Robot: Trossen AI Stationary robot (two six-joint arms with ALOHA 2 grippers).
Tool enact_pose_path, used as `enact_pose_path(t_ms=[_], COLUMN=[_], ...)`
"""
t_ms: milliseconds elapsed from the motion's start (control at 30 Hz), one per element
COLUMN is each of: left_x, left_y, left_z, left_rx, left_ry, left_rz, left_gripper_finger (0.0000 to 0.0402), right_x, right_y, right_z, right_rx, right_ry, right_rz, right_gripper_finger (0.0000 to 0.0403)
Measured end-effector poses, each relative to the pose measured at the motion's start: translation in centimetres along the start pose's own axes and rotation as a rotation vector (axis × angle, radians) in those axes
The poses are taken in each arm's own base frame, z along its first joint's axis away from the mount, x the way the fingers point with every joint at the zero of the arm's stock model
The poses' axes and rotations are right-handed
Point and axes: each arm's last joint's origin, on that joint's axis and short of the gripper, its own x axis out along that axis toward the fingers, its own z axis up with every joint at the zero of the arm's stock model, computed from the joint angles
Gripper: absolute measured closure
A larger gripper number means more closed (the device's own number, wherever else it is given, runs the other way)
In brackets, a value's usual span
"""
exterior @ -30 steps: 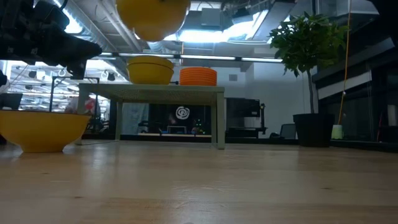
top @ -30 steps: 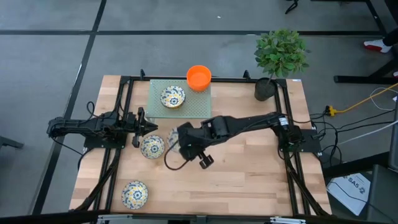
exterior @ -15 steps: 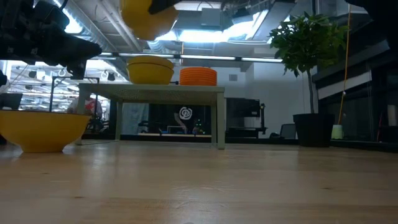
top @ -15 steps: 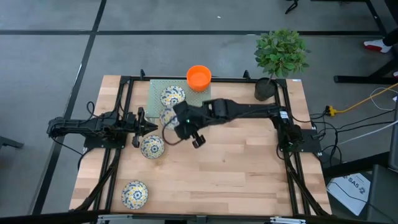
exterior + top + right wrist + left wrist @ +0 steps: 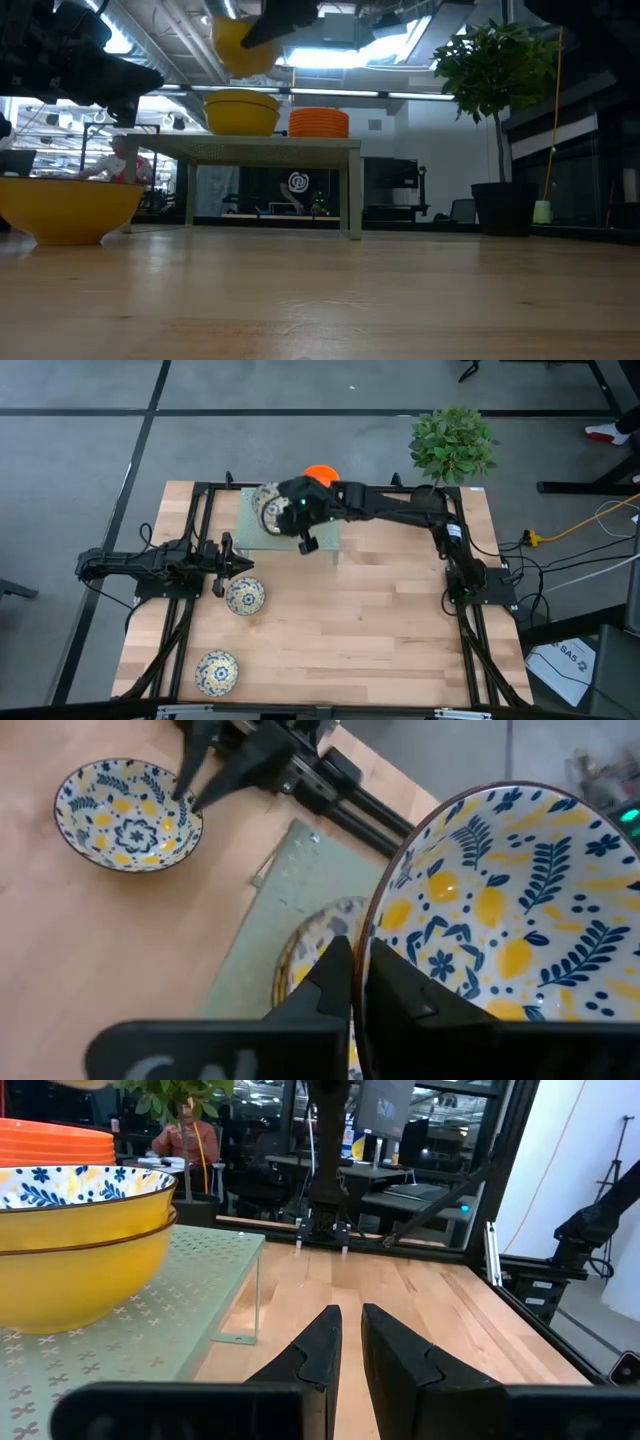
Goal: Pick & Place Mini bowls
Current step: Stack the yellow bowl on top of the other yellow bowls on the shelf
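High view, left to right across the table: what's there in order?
left gripper → floral bowl on the table beside it → floral bowl held by the right gripper → right gripper → orange bowls → potted plant. Left out: the front floral bowl, which overlaps the left gripper's span.

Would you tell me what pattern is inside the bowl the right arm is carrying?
Blue leaves and yellow lemons on white inside the small round bowl, clearest in the right wrist view.

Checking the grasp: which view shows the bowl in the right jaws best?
Right wrist view: the carried bowl fills most of its right half, rim pinched by the right gripper. High view shows a sliver beside the arm. Low view shows its yellow underside. Left wrist view misses it.
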Motion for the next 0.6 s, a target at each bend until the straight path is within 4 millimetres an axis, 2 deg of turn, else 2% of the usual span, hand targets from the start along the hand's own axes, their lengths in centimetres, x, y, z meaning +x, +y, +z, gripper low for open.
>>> enact_pose_path(t_ms=[233, 600], left_x=[0.0, 0.0], left_y=[0.0, 0.0], left_z=[0.0, 0.0], left_rx=[0.000, 0.000], left_ry=[0.000, 0.000], left_rz=[0.000, 0.000], left_gripper_finger=[0.0363, 0.0363], right_x=[0.6, 2.1], right_y=[-1.7, -1.1], right_z=[-2.3, -2.6], right_rx=[0.095, 0.096], right_ry=[0.020, -0.005], right_rz=[0.024, 0.091], right_gripper_finger=[0.0385, 0.0385])
